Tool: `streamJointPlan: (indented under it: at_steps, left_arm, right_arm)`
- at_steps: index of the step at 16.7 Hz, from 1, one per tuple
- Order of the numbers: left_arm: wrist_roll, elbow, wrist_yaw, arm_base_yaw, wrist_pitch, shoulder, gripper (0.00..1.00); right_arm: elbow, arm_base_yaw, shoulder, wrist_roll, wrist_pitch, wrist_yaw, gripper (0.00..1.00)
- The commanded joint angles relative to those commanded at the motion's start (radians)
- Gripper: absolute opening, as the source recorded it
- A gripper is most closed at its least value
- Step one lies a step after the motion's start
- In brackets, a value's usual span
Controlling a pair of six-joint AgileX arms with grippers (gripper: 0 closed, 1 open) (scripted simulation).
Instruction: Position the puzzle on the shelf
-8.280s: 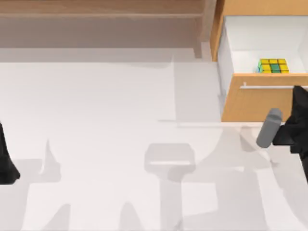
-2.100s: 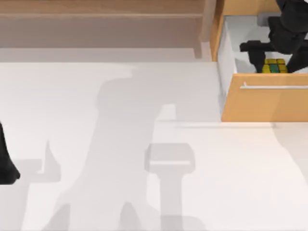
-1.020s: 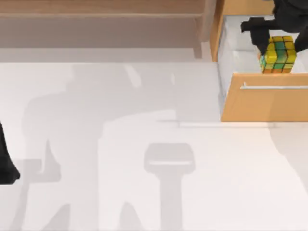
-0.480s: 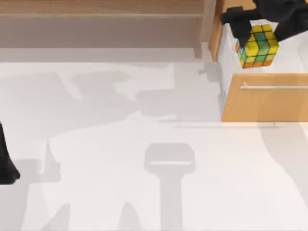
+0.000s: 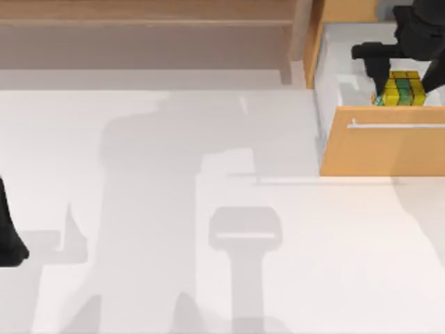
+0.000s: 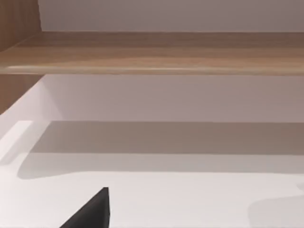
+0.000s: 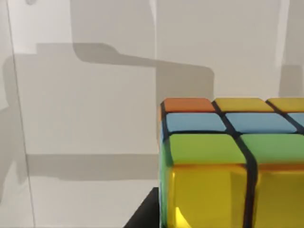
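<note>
White tabletop (image 5: 208,209) takes up most of the top view, crossed by soft grey shadows of the arms. Along its far edge runs the shelf (image 5: 146,21), a long light-brown wooden unit with a horizontal board and an upright post at its right end; the left wrist view looks at the same board (image 6: 156,57) edge-on, with white wall behind and table below. To the right of the shelf's post stands an orange-tan cabinet (image 5: 334,10) whose drawer (image 5: 382,149) is pulled out toward the near side, its white inside open to the camera above and a silver bar handle (image 5: 396,125) across its front. The right gripper (image 5: 402,73) reaches down into that drawer from the far right of the table, and its dark fingers (image 5: 379,56) sit on either side of the puzzle (image 5: 401,90), clamped on it. The puzzle is inside the drawer, just behind the drawer front, well apart from the shelf; the right wrist view shows it up close (image 7: 228,161) with yellow, green, blue and orange squares against the drawer's white walls. The left gripper (image 5: 8,236) is parked at the left edge of the table; whether its fingers are apart or together cannot be told.
</note>
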Motion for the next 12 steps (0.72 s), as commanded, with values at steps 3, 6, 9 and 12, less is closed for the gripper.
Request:
streamJointPlan:
  at_steps: [3, 6, 9, 12]
  left_arm:
    - [0.0, 0.0, 0.0, 0.0, 0.0, 0.0, 1.0]
    - [0.0, 0.0, 0.0, 0.0, 0.0, 0.0, 1.0]
    - [0.0, 0.0, 0.0, 0.0, 0.0, 0.0, 1.0]
    - [0.0, 0.0, 0.0, 0.0, 0.0, 0.0, 1.0]
  right_arm:
    - [0.016, -0.004, 0.025, 0.007, 0.019, -0.003, 0.0]
    - [0.006, 0.001, 0.023, 0.008, 0.017, -0.002, 0.0]
    - [0.0, 0.001, 0.007, 0.009, 0.007, 0.0, 0.0]
    - [0.004, 0.018, -0.062, 0.015, -0.018, 0.005, 0.0]
